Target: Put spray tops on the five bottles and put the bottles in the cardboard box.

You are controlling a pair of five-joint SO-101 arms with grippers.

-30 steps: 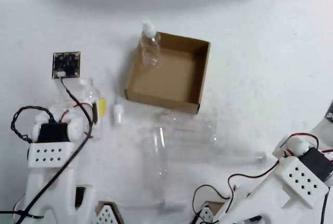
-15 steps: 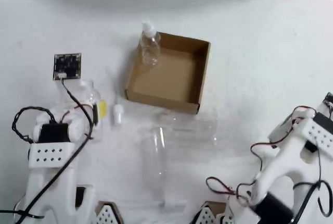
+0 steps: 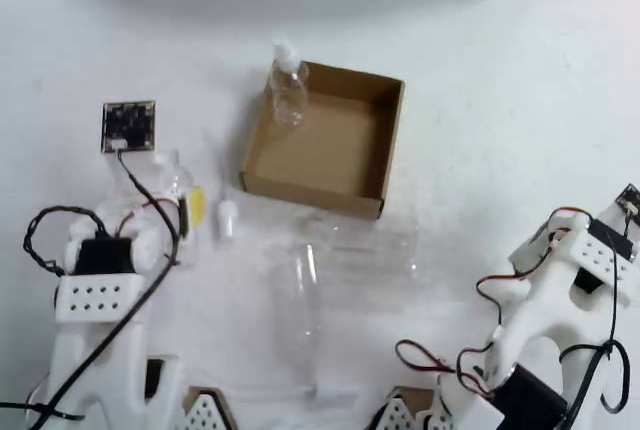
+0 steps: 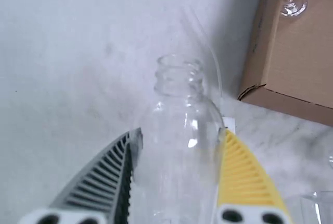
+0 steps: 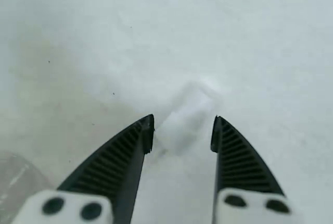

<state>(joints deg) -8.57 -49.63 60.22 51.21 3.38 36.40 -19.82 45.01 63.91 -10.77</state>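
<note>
1. I'm watching the uncapped bottle sitting near the cardboard box corner, with open table beside it.
2. My left pincer is clamping the bottle's body.
3. My right pincer is sitting apart, holding a spray top above bare table.

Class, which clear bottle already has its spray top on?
The bottle standing inside the cardboard box, at its far left corner, wears a white spray top. The held bottle in the left gripper has a bare open neck.

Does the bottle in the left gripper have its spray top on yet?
Off. The bottle in the left gripper shows a bare, open threaded neck.
</note>
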